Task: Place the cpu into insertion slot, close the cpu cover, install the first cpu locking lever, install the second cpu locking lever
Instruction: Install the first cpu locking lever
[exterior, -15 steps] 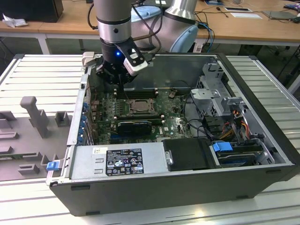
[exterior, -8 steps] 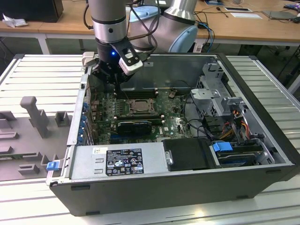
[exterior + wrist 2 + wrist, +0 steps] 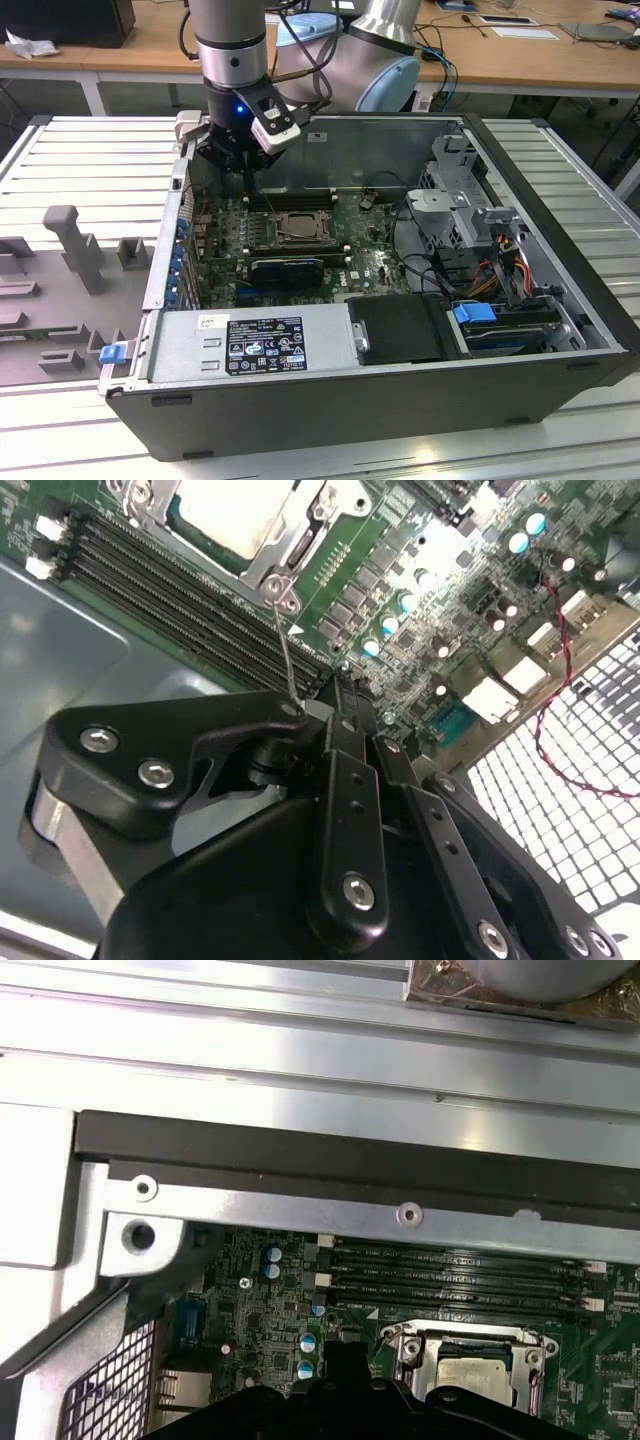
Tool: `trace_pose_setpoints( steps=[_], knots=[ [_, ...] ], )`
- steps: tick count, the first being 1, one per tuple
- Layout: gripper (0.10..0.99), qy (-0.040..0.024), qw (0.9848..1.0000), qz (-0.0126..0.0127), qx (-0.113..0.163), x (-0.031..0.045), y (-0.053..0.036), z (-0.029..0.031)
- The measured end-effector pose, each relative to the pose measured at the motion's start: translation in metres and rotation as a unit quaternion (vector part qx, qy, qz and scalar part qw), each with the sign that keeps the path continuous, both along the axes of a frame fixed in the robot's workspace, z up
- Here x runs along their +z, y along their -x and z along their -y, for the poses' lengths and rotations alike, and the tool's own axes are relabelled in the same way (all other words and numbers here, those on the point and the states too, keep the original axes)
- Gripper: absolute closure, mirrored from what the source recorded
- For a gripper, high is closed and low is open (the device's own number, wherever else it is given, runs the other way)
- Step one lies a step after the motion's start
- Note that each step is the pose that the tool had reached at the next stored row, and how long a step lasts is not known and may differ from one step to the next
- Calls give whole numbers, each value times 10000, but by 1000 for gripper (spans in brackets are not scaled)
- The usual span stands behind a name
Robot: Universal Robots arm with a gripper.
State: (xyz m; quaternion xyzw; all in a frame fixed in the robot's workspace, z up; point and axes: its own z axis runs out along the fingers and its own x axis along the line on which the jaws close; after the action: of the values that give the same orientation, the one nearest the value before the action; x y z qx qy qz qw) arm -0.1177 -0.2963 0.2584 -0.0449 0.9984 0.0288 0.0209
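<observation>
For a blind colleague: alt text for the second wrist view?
A black robot hand hangs over a green motherboard, a thin metal locking lever reaching its tip. Beyond, a pale silver square cpu lies within a metal frame.

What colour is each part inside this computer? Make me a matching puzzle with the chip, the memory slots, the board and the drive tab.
Things:
1. cpu
2. memory slots
3. motherboard
4. drive tab

Colours:
a. blue
b. green
c. black
d. pale silver

Pairs: 1-d, 2-c, 3-b, 4-a.
</observation>
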Motion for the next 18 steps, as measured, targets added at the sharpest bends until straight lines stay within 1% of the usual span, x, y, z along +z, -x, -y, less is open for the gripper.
trace_pose_setpoints(
  steps=[3, 10, 15, 18],
  knots=[
    [980, -1, 10000, 0, -1, -1, -24, -1],
    [980, 0, 10000, 0, -1, -1, -171, -1],
    [980, 0, 10000, 0, -1, -1, -244, -1],
    [980, 0, 10000, 0, -1, -1, -270, -1]
  ],
)
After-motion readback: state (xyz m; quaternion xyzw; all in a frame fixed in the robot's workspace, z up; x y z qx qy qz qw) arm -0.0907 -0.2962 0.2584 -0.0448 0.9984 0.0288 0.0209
